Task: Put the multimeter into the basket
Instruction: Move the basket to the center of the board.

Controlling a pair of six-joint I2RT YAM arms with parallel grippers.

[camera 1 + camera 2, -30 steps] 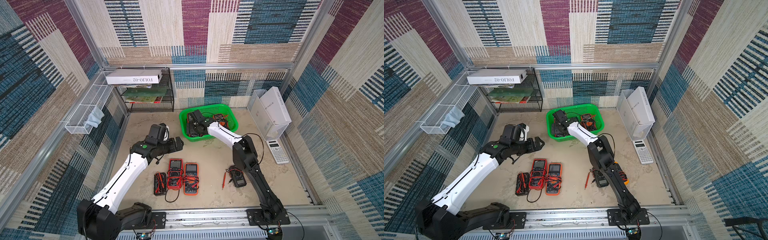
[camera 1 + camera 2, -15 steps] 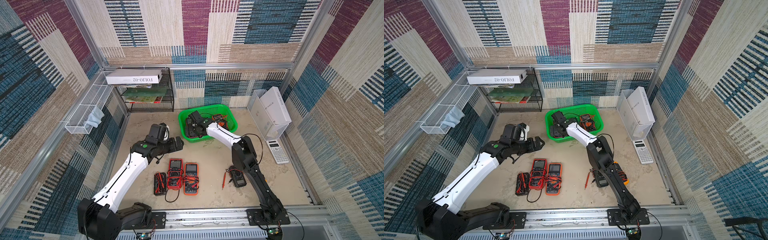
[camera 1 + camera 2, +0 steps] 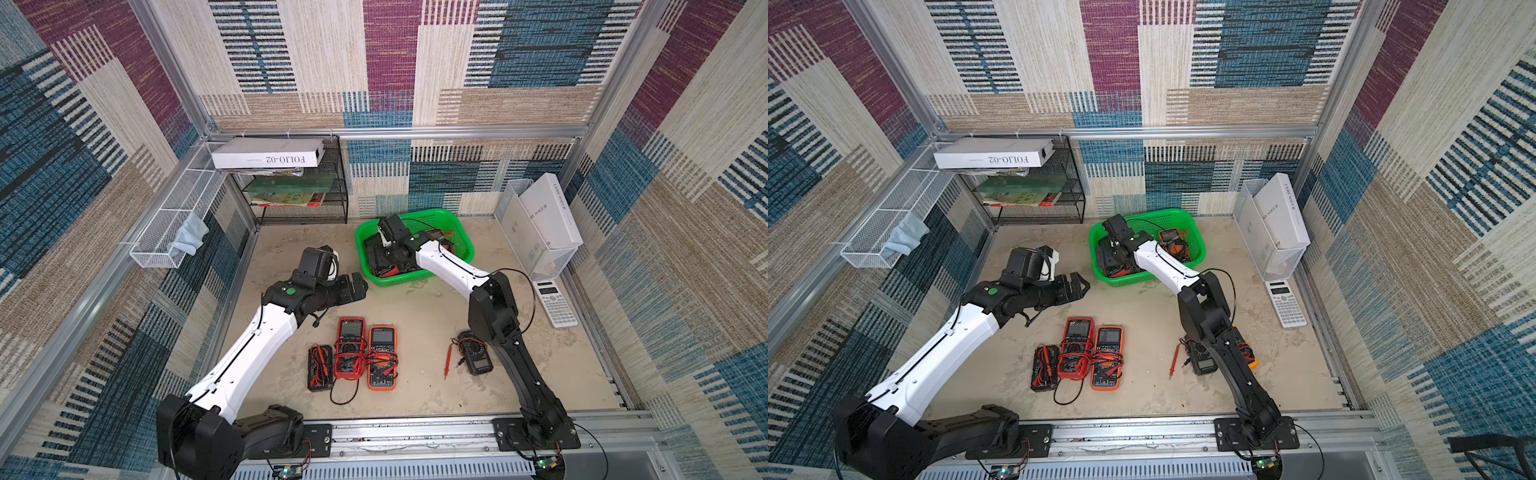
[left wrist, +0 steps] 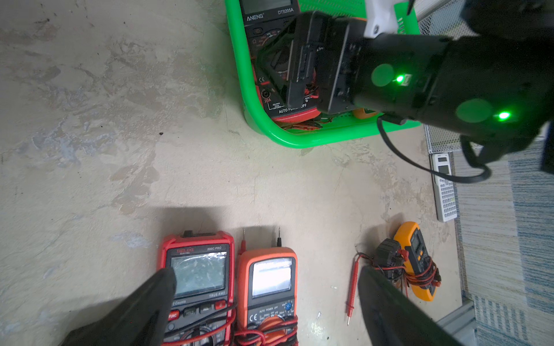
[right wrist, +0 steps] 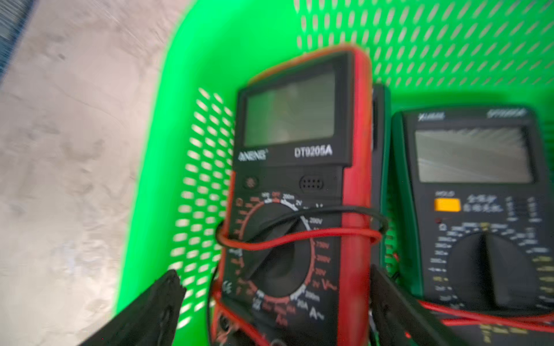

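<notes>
The green basket (image 3: 467,245) (image 3: 1200,245) stands at the back of the table. A red-and-black multimeter (image 5: 287,179) (image 4: 269,18) lies inside it by the near-left wall, next to a green-edged one (image 5: 473,194). My right gripper (image 5: 274,277) (image 3: 386,259) reaches down into the basket and is open. Its fingers straddle the red-and-black multimeter's lower end, with a gap at one finger. My left gripper (image 4: 266,274) (image 3: 359,286) hovers open and empty above the table. Below it lie a red multimeter (image 3: 350,347) and an orange one (image 3: 382,357).
A black multimeter (image 3: 321,368) lies left of the red one. A small black multimeter (image 3: 478,357) and a yellow one (image 4: 415,257) lie by the right arm's base. A calculator (image 3: 555,301), a white file box (image 3: 540,220), a black shelf rack (image 3: 299,187) and a white wire basket (image 3: 174,232) line the edges.
My right gripper's jaws have spread apart inside the basket and the arm has risen slightly. The left arm has not moved.
</notes>
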